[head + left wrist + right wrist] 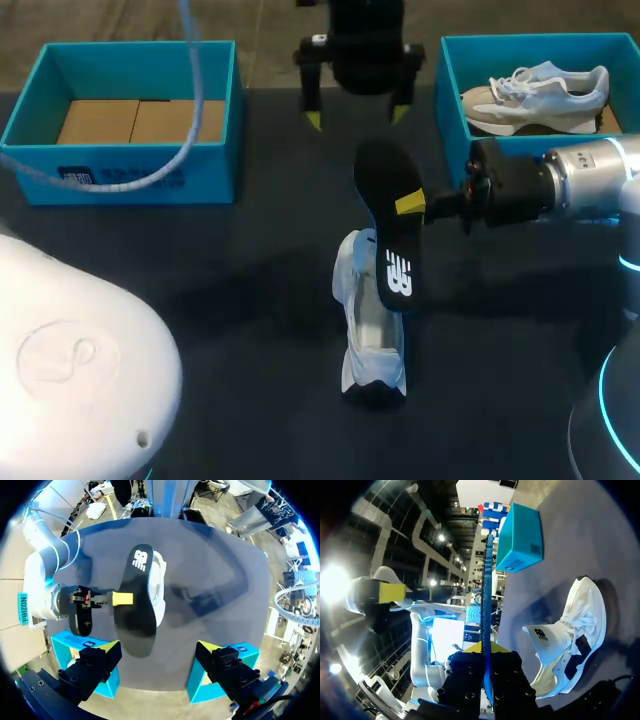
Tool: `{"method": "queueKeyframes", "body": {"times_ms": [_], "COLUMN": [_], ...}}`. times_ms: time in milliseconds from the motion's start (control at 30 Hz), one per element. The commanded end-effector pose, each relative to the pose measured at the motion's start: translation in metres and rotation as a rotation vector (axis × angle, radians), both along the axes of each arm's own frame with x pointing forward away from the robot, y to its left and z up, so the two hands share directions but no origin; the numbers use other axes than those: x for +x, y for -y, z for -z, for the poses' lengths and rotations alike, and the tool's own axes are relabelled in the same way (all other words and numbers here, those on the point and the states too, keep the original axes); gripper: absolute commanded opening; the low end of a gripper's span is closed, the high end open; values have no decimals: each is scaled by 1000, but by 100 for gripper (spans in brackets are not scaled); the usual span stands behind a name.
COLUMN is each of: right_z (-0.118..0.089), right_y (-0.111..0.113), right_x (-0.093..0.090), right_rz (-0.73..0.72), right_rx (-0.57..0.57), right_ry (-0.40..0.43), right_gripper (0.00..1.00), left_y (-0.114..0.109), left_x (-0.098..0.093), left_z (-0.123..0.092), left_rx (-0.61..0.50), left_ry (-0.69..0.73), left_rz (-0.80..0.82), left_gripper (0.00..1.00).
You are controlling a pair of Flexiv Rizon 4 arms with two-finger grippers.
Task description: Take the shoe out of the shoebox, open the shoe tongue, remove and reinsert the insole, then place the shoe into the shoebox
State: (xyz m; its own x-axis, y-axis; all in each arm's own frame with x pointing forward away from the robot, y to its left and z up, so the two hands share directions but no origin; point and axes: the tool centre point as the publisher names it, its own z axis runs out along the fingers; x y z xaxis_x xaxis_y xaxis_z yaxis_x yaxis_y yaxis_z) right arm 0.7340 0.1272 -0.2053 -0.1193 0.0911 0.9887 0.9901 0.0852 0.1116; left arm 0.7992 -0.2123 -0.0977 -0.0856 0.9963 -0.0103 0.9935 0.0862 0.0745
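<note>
Our right arm (560, 185) held its jaws clamped on the black insole (388, 240), one yellow tip pressed against its upper face. The insole was tilted in the air, just above the white shoe (368, 335). The shoe rested on the dark tabletop (200, 300) near the middle, outside both blue boxes. Our left jaws hung wide apart with nothing between them, over the far side of the tabletop beyond the insole. The left shoebox (120, 165) had brown cardboard (130, 120) at its bottom. The right shoebox (450, 90) held a second pale shoe (535, 95).
</note>
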Motion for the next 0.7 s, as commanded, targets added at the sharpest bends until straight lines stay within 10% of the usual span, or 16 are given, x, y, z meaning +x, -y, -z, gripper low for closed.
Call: {"method": "queueKeyframes", "body": {"times_ms": [33, 500, 700], "right_z": [0, 0, 0], "right_y": [-1, -1, -1], "right_x": [-1, -1, -1], "right_rz": [2, 2, 2], "right_rx": [-1, -1, -1], "right_ry": [0, 0, 0], "right_gripper": [0, 0, 0], "left_y": [-29, -39, -46], "left_x": [-6, -20, -30], "left_z": [9, 19, 15], "left_rx": [-444, -848, -703], "left_ry": [41, 70, 97], "left_rz": [30, 41, -4], "left_gripper": [100, 100, 100]}}
